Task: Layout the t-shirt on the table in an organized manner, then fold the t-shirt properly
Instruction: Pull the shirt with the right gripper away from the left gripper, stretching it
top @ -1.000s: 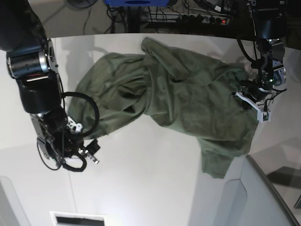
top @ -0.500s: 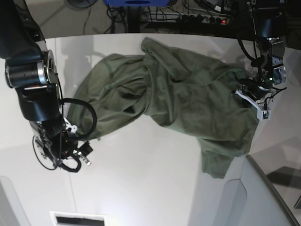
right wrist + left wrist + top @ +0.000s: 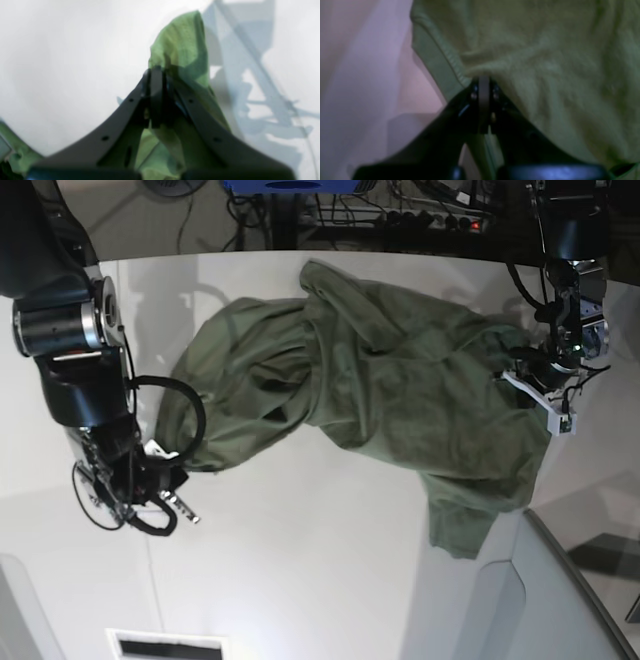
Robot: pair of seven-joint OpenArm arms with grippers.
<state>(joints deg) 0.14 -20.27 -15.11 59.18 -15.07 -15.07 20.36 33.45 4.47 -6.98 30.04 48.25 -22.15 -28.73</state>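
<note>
The olive-green t-shirt (image 3: 380, 380) lies crumpled across the middle of the white table (image 3: 300, 560). At the left of the base view, my right gripper (image 3: 168, 472) is shut on the shirt's near-left edge. In the right wrist view, a fold of t-shirt (image 3: 180, 42) sticks up past the closed right gripper (image 3: 156, 72). At the right of the base view, my left gripper (image 3: 525, 372) is shut on the shirt's right side. In the left wrist view, the left gripper (image 3: 483, 81) pinches the t-shirt (image 3: 545, 62) just beside a stitched hem.
A grey angled panel (image 3: 560, 600) rises at the near right corner. Cables and equipment (image 3: 400, 215) crowd the space beyond the table's far curved edge. A white slotted plate (image 3: 165, 645) sits at the near left.
My right gripper has gone from open to shut, taking hold of the shirt's left edge, and the fabric there now bunches toward it. The left arm has stayed put.
</note>
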